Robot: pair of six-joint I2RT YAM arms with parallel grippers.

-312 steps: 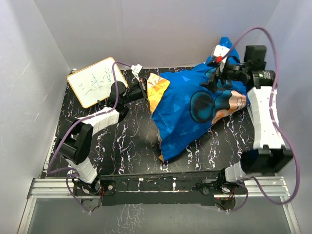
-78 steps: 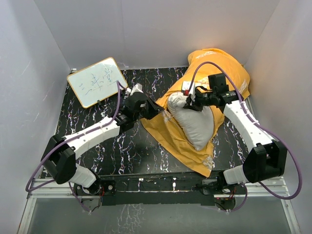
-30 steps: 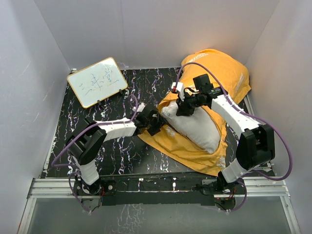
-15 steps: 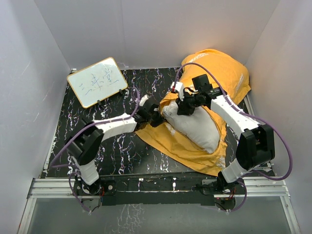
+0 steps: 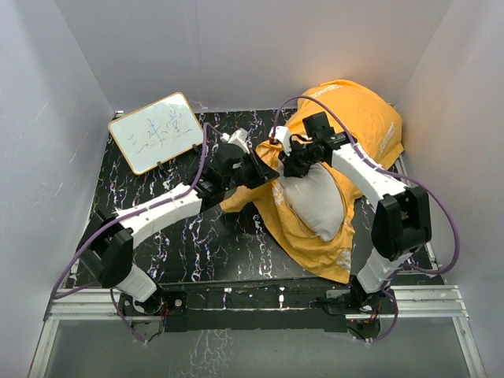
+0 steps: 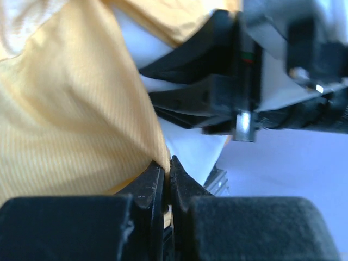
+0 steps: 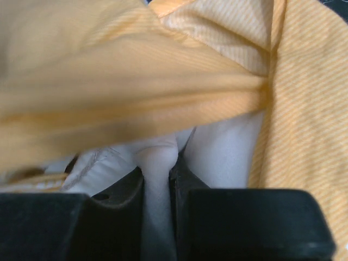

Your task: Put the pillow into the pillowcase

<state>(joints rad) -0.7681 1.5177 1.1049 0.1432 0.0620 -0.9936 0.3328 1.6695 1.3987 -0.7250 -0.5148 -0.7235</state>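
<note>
The orange-yellow pillowcase (image 5: 346, 110) lies bunched at the right back of the table, its open end reaching toward the middle. The white pillow (image 5: 319, 206) lies partly inside it, one end bare in the opening. My left gripper (image 5: 262, 167) is shut on the pillowcase's edge (image 6: 98, 109), lifted off the table beside the pillow's top; the thin cloth sits between its jaws (image 6: 167, 166). My right gripper (image 5: 285, 167) is shut on a fold of the pillow (image 7: 157, 157) at its upper end, under the orange cloth (image 7: 136, 65). The two grippers are close together.
A framed whiteboard (image 5: 156, 131) with writing leans at the back left. The black marbled table (image 5: 189, 236) shows in front and to the left of the pillowcase. Grey walls close in on three sides. Purple cables loop over both arms.
My left gripper closed on the pillowcase's edge and lifted it up and back toward the right gripper. The orange cloth now covers more of the pillow. My right gripper moved slightly left with the pillow.
</note>
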